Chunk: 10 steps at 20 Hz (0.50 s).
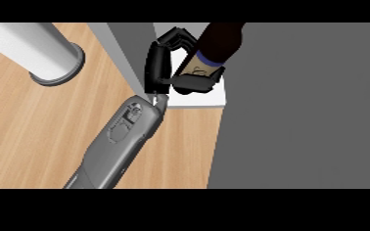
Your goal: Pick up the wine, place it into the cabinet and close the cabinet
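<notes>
The wine bottle (219, 41) is dark, with a blue band and a tan label. It stands tilted over the white cabinet floor (206, 101), between a grey cabinet panel (127, 54) on its left and a broad grey surface (296, 107) on its right. My left hand (156, 64) is shut on the bottle's lower part, with fingers curled over the far side and the thumb across the label on the near side. The grey forearm (123, 137) comes in from the lower left. The bottle's base is hidden by the hand. My right hand shows nowhere.
A white cylinder with a grey base (45, 54) stands on the wooden counter (57, 127) at the upper left. The broad grey surface fills the whole right side and hides whatever lies beneath it.
</notes>
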{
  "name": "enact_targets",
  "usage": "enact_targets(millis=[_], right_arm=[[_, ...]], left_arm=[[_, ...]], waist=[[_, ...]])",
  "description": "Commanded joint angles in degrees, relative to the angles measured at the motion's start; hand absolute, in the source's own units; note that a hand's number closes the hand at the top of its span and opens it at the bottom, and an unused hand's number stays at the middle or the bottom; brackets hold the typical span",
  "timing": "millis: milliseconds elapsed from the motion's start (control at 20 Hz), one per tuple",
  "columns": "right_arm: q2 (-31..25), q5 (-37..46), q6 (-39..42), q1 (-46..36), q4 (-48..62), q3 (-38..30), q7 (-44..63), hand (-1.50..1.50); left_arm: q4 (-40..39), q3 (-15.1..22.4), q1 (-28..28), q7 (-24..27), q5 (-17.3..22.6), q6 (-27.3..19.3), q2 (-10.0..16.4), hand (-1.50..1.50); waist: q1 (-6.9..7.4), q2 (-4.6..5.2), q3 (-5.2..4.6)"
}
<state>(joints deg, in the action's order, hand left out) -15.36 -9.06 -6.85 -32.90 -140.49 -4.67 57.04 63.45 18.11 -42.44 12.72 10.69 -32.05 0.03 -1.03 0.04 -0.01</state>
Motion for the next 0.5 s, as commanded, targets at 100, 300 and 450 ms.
enact_targets(millis=[100,300,450], right_arm=[[1.64,-4.84,0.32,2.05,-3.91,-0.27,0.26,-1.5],[2.0,-4.28,-0.08,2.02,-3.94,0.46,0.69,-1.5],[0.87,-4.46,0.09,-0.45,-2.5,-0.59,1.17,-1.5]], left_arm=[[-7.43,3.62,-0.76,7.64,5.52,-2.97,-0.02,1.5],[-9.37,2.41,-0.07,8.82,7.01,-0.4,-0.02,1.5],[-13.24,4.14,-0.32,12.1,9.75,-1.3,-0.02,1.5]], waist=[[-0.76,0.19,-0.01],[-0.19,0.04,-0.01],[-0.44,0.1,-0.02]])
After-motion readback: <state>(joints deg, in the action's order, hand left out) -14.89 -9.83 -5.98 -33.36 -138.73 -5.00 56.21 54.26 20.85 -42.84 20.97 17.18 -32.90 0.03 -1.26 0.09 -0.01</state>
